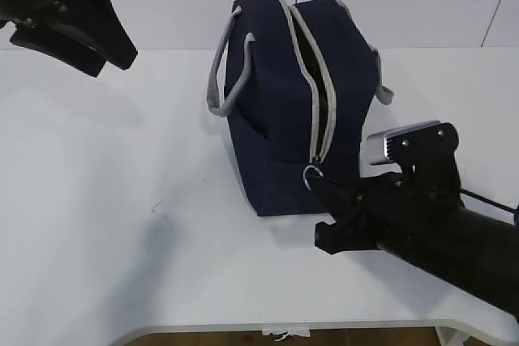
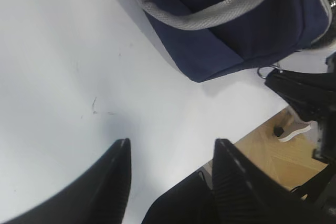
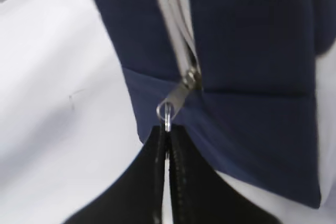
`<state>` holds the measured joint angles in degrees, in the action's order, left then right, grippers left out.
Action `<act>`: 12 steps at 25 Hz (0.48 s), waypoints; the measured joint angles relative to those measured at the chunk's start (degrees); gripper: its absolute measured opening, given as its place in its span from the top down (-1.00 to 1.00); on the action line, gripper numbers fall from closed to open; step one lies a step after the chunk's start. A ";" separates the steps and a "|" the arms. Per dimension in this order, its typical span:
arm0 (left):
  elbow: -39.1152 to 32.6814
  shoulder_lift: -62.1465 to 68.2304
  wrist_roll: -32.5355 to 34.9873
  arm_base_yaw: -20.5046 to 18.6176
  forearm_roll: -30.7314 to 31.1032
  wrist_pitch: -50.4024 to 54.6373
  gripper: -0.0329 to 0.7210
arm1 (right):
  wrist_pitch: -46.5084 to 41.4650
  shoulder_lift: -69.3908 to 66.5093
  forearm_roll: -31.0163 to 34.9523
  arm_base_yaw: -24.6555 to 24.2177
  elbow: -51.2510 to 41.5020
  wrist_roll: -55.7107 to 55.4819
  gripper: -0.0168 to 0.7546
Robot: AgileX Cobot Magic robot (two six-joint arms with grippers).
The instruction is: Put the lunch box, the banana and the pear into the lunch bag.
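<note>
The lunch bag [image 1: 284, 103] stands upright on the white bench [image 1: 97, 200], its zipper [image 1: 312, 79] running along the top ridge and down the near end, where the slider sits at the fold. The top seam gapes slightly along its length, showing a dark slit, so the bag looks unzipped but not yet spread wide.

The right gripper [image 3: 167, 132] sits at the bag's near lower corner with its jaws pressed together on the metal ring pull [image 3: 166, 112]; in the right wrist view the ring's lower edge disappears between the fingertips. Holding the ring there most likely serves to work the zipper or to pin that end of the bag so the mouth can be opened for loading.

The left gripper [image 2: 170, 174] hangs in the air well off to the bag's handle side, its fingers standing partly apart with nothing between them. It seems parked clear of the bag, free to pick up an item or tug a handle.

The bag is boxy navy fabric with grey webbing loop handles [image 1: 220, 79], one drooping over the side facing the left gripper, and grey zipper tape. The fabric looks soft, so it may sag when pulled. The lunch box, banana and pear appear in none of the views.
</note>
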<state>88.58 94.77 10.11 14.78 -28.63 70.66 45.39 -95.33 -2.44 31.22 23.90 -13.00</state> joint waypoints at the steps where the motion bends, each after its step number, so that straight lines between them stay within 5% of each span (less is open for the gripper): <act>1: 0.00 0.00 0.00 0.00 0.00 0.00 -0.10 | -1.14 1.19 0.00 0.00 0.00 -0.11 0.95; 12: 0.00 0.00 0.00 0.00 0.00 0.00 -0.10 | -9.88 11.98 -0.10 0.00 0.00 -0.08 0.95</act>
<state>88.58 94.77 10.11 14.78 -28.63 70.66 35.51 -83.35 -2.55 31.22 23.90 -13.08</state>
